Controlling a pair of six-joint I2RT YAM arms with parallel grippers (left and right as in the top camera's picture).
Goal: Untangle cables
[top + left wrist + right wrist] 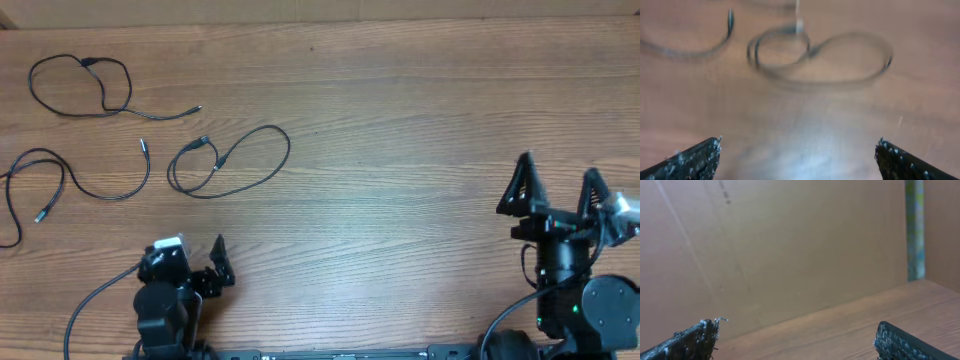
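A broad brown wood-grain table [400, 120] carries two black, rough-edged grippers: the left gripper [195, 252] at lower left and the right gripper [558, 168] at right, both with jaws spread wide. Three thin black cables [216, 163] lie in separate loose loops at upper left.
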